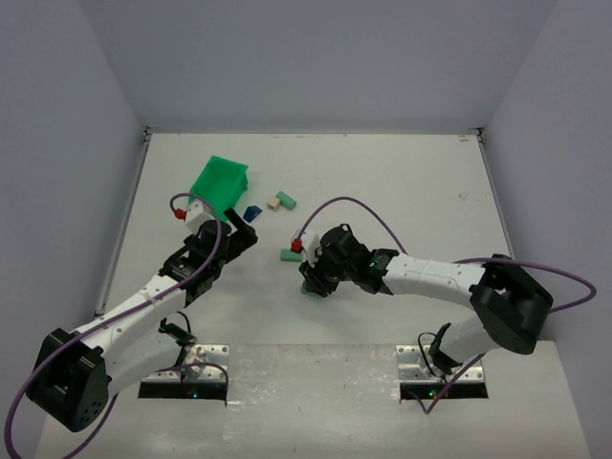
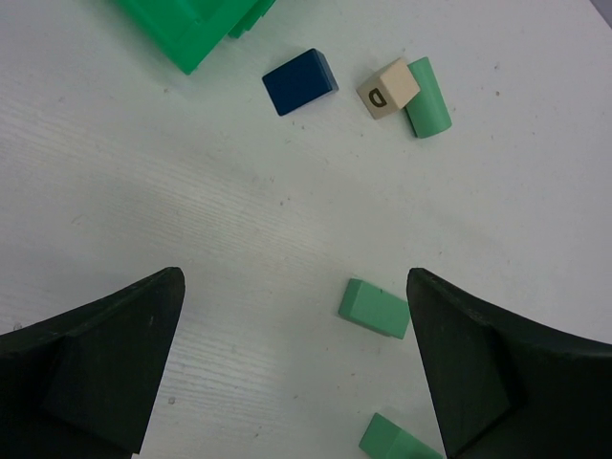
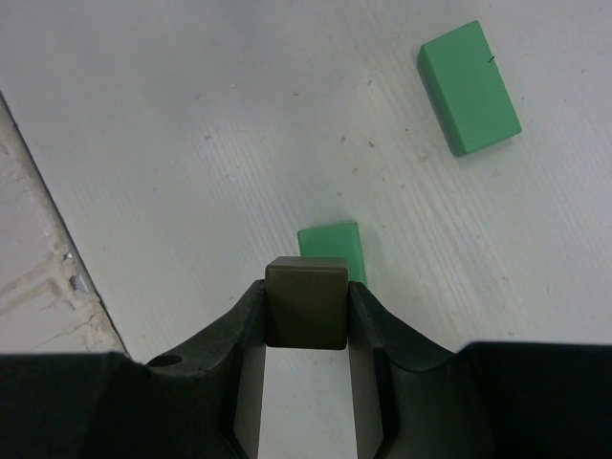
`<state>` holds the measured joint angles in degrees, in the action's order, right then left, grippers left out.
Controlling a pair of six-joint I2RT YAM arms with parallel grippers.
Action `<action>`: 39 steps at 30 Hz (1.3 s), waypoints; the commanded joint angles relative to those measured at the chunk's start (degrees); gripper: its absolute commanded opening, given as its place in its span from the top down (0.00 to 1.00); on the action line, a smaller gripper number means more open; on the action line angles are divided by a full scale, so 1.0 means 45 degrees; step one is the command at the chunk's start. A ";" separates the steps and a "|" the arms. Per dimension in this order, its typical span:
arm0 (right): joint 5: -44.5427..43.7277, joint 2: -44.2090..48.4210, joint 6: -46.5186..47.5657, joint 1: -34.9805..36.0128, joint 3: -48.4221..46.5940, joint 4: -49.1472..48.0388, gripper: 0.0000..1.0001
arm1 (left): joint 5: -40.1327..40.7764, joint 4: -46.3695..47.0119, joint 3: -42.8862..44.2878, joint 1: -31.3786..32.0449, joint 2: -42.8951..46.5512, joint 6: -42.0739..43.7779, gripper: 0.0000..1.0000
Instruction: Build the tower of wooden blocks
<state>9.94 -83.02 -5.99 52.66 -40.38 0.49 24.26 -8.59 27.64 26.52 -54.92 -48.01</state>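
The wood blocks lie singly on the white table; no stack shows. My right gripper [image 3: 306, 320] is shut on a dark olive-brown cube [image 3: 306, 301], held just above and behind a pale green block [image 3: 331, 247]. A second pale green block [image 3: 469, 88] lies further off. In the top view the right gripper [image 1: 314, 277] is at table centre, with one green block [image 1: 290, 254] beside it. My left gripper [image 2: 296, 363] is open and empty above the table. Ahead of it lie a dark blue block [image 2: 299, 81], a beige letter cube [image 2: 388, 88] and a green rounded block [image 2: 427, 98].
The bright green plastic bin [image 1: 220, 182] stands at the back left, just beyond the left gripper [image 1: 239, 239]. Two green blocks [image 2: 375, 308] lie near the left gripper's right finger. Grey walls enclose the table on three sides.
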 commanded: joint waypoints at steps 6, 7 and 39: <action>-0.0529 -0.0820 0.0782 0.0055 -0.0831 -0.1033 0.79 | -0.0258 0.0924 -0.0012 -0.0015 -0.0385 0.0244 0.00; -0.0529 -0.0885 0.0803 0.0055 -0.0881 -0.0990 0.79 | -0.0287 0.0939 0.0010 -0.0015 -0.0450 0.0252 0.00; 0.0146 -0.1591 0.1859 0.0055 -0.1194 -0.0586 0.67 | -0.0431 0.1050 0.0077 -0.0015 -0.0746 0.0356 0.00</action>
<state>10.32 -89.65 1.54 52.66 -43.18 -0.82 22.83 -6.57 27.42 26.52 -58.52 -46.76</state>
